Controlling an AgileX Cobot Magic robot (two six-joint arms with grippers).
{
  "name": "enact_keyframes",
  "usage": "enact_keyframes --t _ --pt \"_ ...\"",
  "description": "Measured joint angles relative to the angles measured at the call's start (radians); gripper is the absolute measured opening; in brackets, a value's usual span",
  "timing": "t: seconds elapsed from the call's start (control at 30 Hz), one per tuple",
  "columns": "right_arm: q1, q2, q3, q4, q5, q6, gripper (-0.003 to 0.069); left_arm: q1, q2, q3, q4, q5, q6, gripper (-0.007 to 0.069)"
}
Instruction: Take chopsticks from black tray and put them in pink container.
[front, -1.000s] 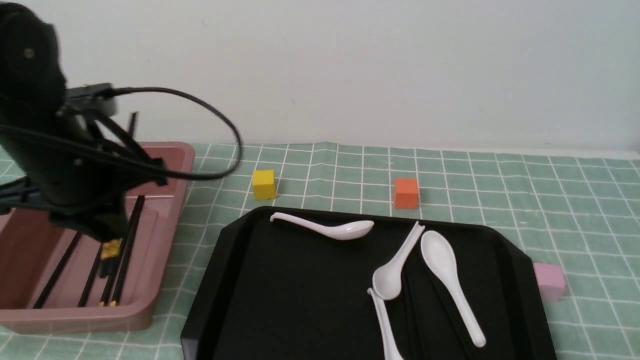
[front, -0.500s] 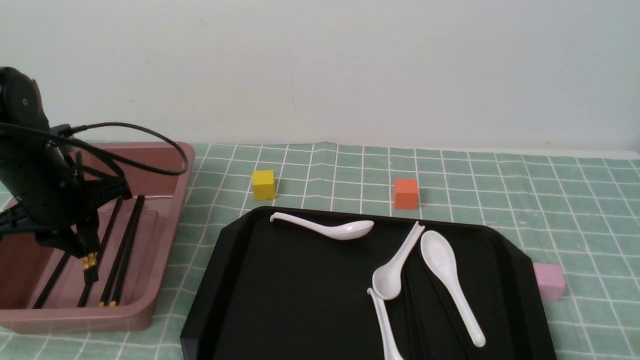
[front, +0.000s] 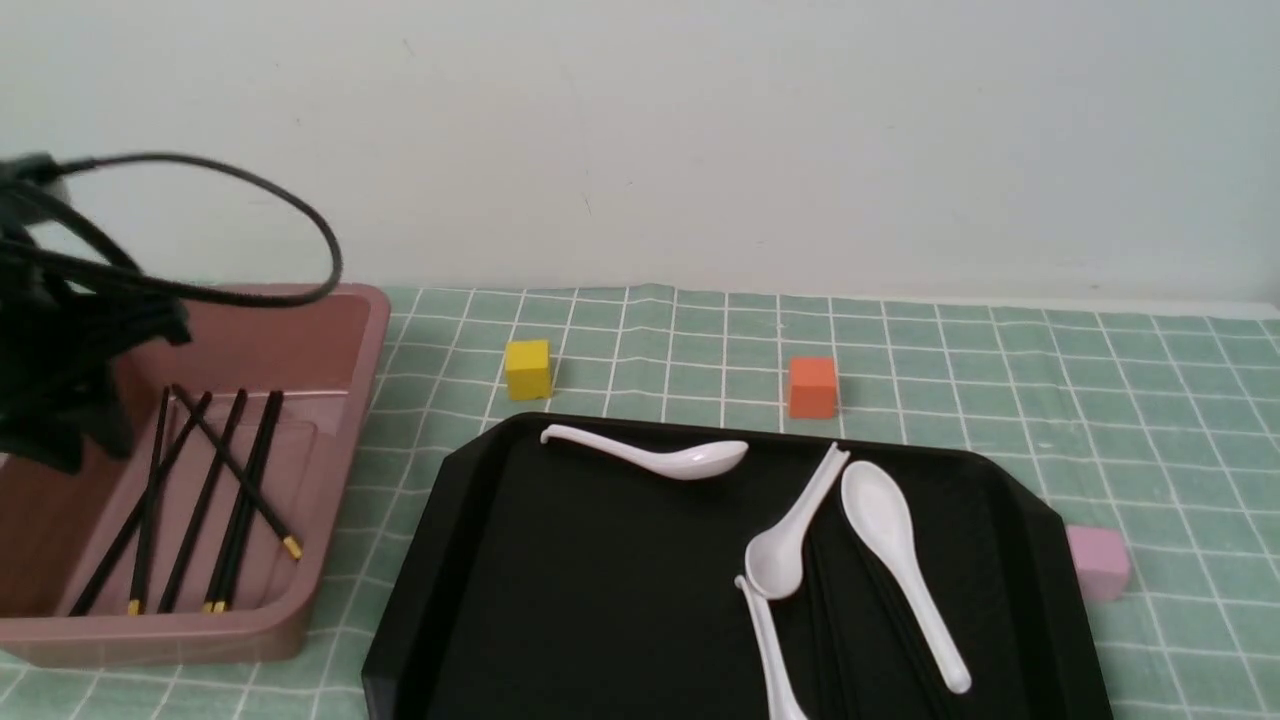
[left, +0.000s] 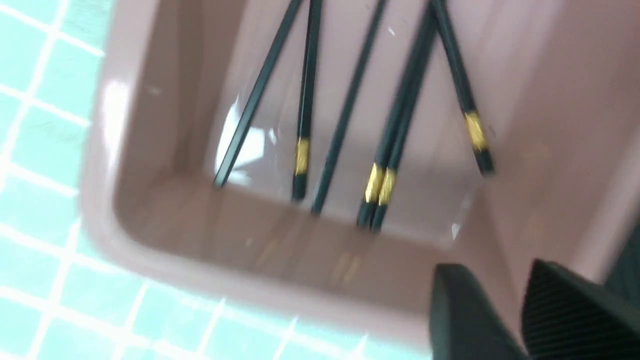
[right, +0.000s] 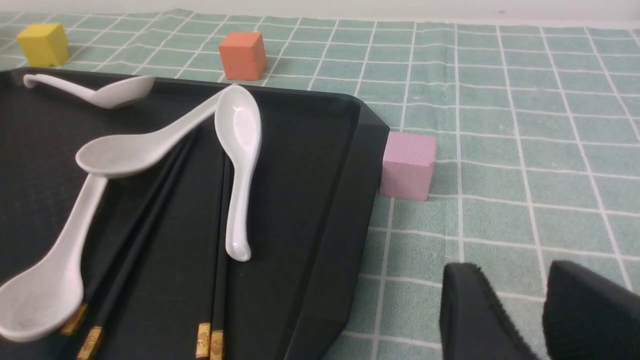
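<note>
The pink container (front: 330, 400) stands at the left of the table with several black, gold-ended chopsticks (front: 205, 500) lying in it, one crossing the others. In the left wrist view the same chopsticks (left: 400, 125) rest on the container floor (left: 280, 250). My left gripper (left: 492, 267) is open and empty above the container's wall. My left arm (front: 50, 390) is a blurred dark mass at the container's left. More chopsticks (right: 150, 225) lie on the black tray (right: 325, 210), partly under the white spoons. My right gripper (right: 507, 267) is open over the cloth beside the tray.
White spoons (front: 890, 540) lie on the black tray (front: 560, 600). A yellow cube (front: 527, 368) and an orange cube (front: 812, 386) sit behind the tray, and a small pale pink cube (front: 1098, 562) touches its right edge. A cable loops above the container.
My left gripper let go of the chopsticks it held; they now lie in the pink container, one crossing the rest. The left arm pulled back up and to the left.
</note>
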Motion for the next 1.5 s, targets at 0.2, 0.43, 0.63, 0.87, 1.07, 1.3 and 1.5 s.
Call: enact_keyframes --t 0.2,0.43,0.63,0.87,1.07,1.3,1.5 --pt "0.0 0.0 0.0 0.0 0.0 0.0 0.024 0.0 -0.331 0.185 -0.098 -0.008 0.102 -0.0013" --pt "0.0 0.0 0.0 0.0 0.0 0.0 0.024 0.0 -0.826 0.578 -0.341 -0.287 0.266 -0.0013" --pt "0.0 0.0 0.0 0.0 0.0 0.0 0.024 0.0 -1.2 0.809 -0.402 -0.516 0.292 -0.0013" --pt "0.0 0.0 0.0 0.0 0.0 0.0 0.024 0.0 -1.431 0.949 -0.407 -0.613 0.3 -0.0013" --pt "0.0 0.0 0.0 0.0 0.0 0.0 0.024 0.0 -1.435 1.039 -0.381 -0.688 0.303 -0.0013" --pt "0.0 0.0 0.0 0.0 0.0 0.0 0.024 0.0 -1.435 1.156 -0.372 -0.805 0.303 -0.0013" --pt "0.0 0.0 0.0 0.0 0.0 0.0 0.024 0.0 -1.435 1.234 -0.364 -0.826 0.304 -0.0013"
